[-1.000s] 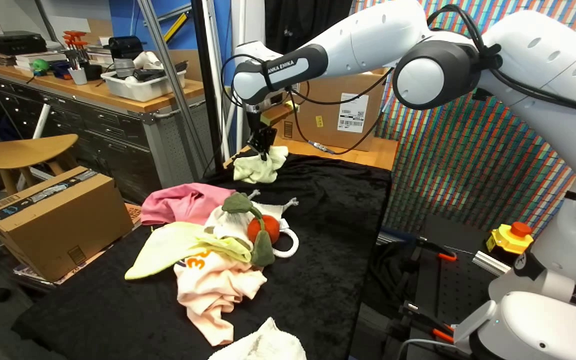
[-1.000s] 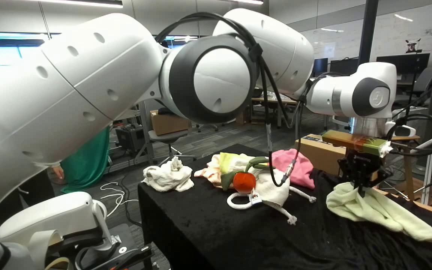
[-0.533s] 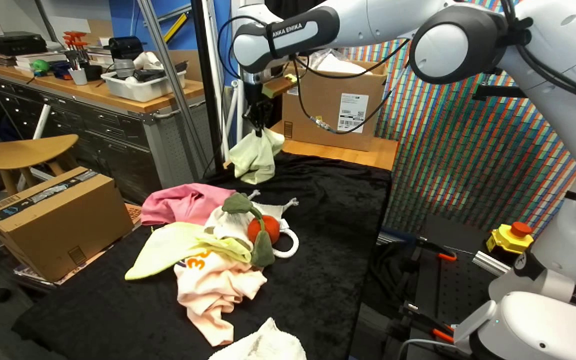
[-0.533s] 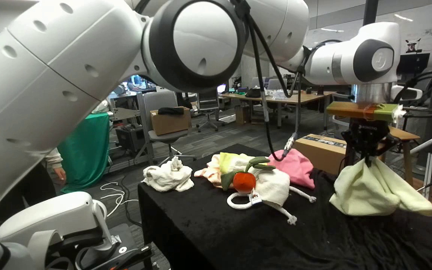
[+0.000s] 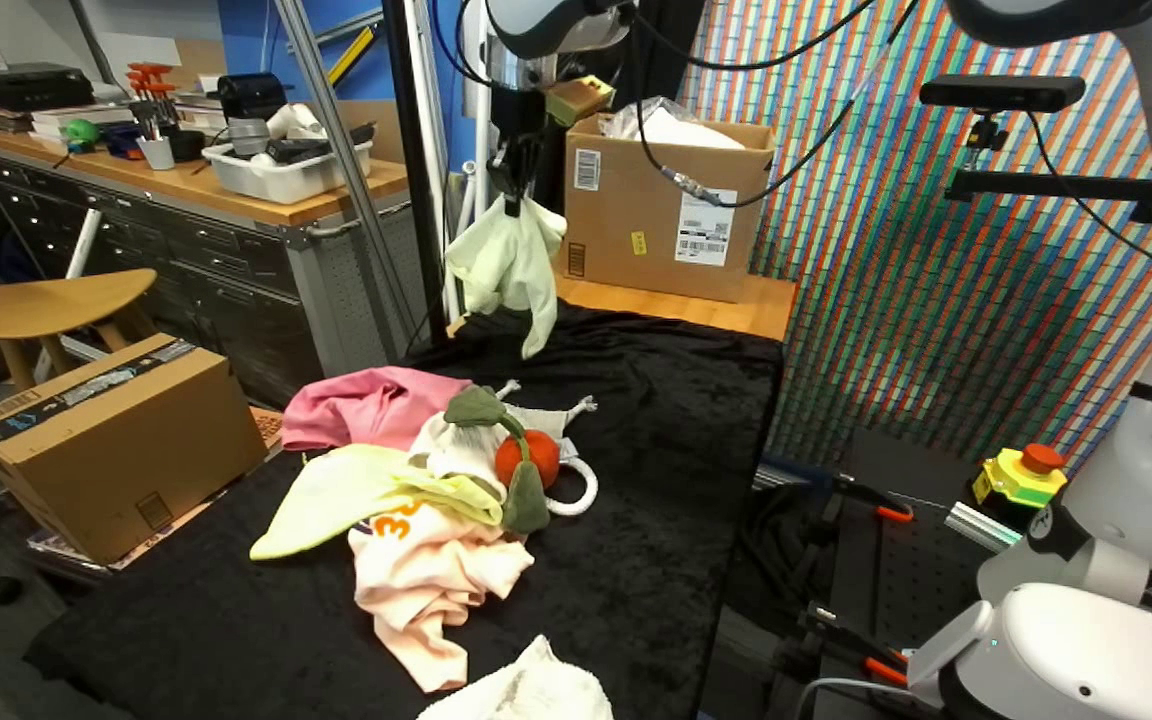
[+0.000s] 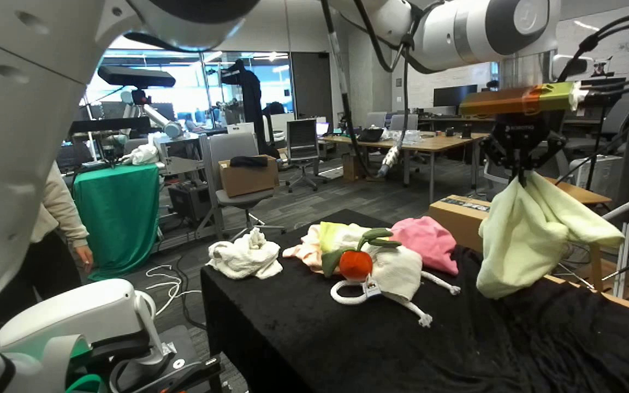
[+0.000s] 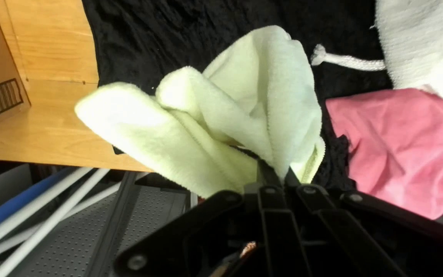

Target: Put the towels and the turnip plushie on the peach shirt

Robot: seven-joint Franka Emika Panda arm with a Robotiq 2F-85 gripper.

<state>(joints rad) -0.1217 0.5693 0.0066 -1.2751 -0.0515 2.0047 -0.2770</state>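
My gripper (image 5: 513, 208) is shut on a pale yellow-green towel (image 6: 516, 240), which hangs above the far end of the black-covered table. In the wrist view the towel's gathered fold runs between the fingertips. The peach shirt (image 5: 436, 575) lies crumpled mid-table, a pale yellow cloth (image 5: 336, 495) over its upper part. The turnip plushie (image 6: 396, 270) rests beside them, white-bodied with rope legs and green leaves; a red ball (image 6: 356, 265) and white rope loop sit against it. A white towel (image 6: 244, 255) is bunched at the table's near end, partly cut off in an exterior view.
A bright pink cloth (image 5: 371, 405) lies behind the yellow cloth and plushie. Beyond the table cover, a large cardboard box (image 5: 666, 215) stands on bare wood. Another box (image 5: 111, 440) is beside the table. A dark pole (image 5: 414, 170) rises close to the gripper.
My gripper has risen well above the table, lifting the pale yellow-green towel off the surface so that it now hangs. The other cloths and the plushie have stayed put.
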